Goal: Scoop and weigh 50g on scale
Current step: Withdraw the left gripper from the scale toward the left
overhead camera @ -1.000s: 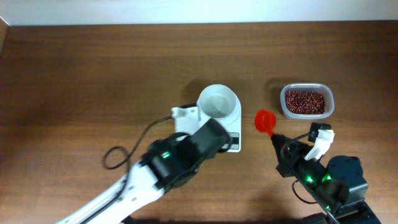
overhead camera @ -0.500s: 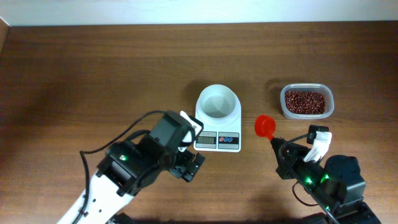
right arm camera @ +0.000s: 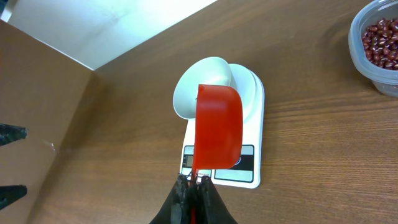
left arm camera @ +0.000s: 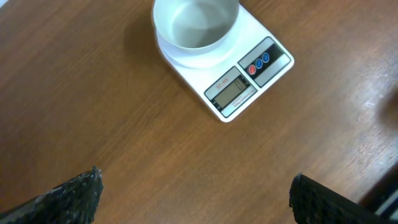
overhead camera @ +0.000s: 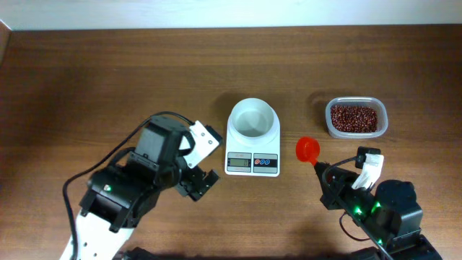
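Overhead straight down; wrist views close, oblique, sharing scale [overhead camera: 253,137].

The small digital kitchen scale [overhead camera: 253,146] is white, and its round bowl top [overhead camera: 253,118] is white too. Its display [overhead camera: 239,163] is grey, and its buttons [overhead camera: 266,163] are red and blue. The small loose beans [overhead camera: 354,118] are dark reddish-brown, in a clear rectangular plastic tub [overhead camera: 328,119]. The plastic measuring scoop [overhead camera: 308,149] is bright orange-red. The wooden table [overhead camera: 108,87] is dark brown with fine straight grain.

Scale [left arm camera: 214,62] display reading too small to tell; tub [right arm camera: 356,47] cut off
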Available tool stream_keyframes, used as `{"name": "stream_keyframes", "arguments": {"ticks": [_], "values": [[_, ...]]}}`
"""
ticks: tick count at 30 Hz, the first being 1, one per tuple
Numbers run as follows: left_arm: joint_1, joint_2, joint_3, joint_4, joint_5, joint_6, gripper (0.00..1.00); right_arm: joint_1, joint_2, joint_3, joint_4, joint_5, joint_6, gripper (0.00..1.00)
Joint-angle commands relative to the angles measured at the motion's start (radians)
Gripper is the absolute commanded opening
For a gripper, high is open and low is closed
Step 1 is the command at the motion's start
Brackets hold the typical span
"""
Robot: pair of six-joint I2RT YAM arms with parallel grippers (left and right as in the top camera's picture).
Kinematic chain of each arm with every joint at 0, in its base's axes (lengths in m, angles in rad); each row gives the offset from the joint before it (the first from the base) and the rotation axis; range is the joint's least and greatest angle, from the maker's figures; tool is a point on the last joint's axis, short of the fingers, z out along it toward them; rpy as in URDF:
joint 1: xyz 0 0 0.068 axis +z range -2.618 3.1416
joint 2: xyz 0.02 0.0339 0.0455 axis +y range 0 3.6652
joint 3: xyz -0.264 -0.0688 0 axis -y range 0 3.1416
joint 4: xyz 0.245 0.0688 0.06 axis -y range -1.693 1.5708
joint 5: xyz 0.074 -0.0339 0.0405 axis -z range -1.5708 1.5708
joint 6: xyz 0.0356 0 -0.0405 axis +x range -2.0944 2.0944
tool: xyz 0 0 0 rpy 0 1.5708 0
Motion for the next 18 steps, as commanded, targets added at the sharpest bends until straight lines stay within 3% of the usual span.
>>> {"name": "stream_keyframes", "arguments": {"ticks": [1,7,18], "values": [[0.09,-0.001,0.02,0.001,0.182,0.133,0.99,-0.007,-0.005,0.019,0.0,-0.006,-0.007,0.04],[0.104,0.024,0.02,0.005,0.244,0.154,0.99,-0.007,-0.005,0.019,-0.006,-0.005,-0.008,0.04],[0.104,0.09,0.018,-0.002,0.209,0.155,0.99,-0.007,-0.005,0.019,-0.055,-0.005,-0.008,0.04]]}}
